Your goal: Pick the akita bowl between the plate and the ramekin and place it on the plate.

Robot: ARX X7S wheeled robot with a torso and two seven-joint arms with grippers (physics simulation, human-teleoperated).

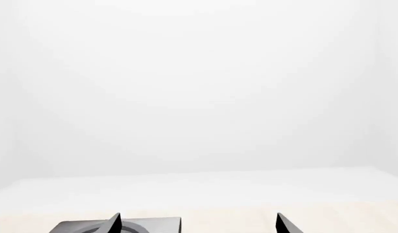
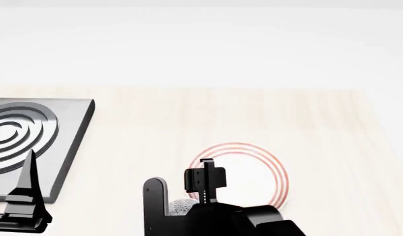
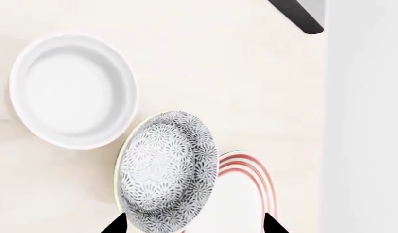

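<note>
In the right wrist view the grey-and-white speckled akita bowl (image 3: 165, 170) stands between the plain white ramekin (image 3: 72, 90) and the red-ringed plate (image 3: 244, 196), overlapping the plate's rim. My right gripper (image 3: 193, 226) hovers over the bowl and plate. It is open, with its fingertips (image 3: 114, 225) spread wide on either side. In the head view the right arm (image 2: 218, 219) hides most of the bowl (image 2: 180, 206), and the plate (image 2: 254, 172) shows beyond it. My left gripper (image 1: 200, 224) is open and holds nothing, off to the left.
A grey metal burner plate (image 2: 30, 132) with concentric rings lies at the table's left, under the left gripper's finger (image 2: 27, 189). Its dark edge (image 3: 296, 14) shows in the right wrist view. The light wooden table (image 2: 319, 123) ends at a white backdrop.
</note>
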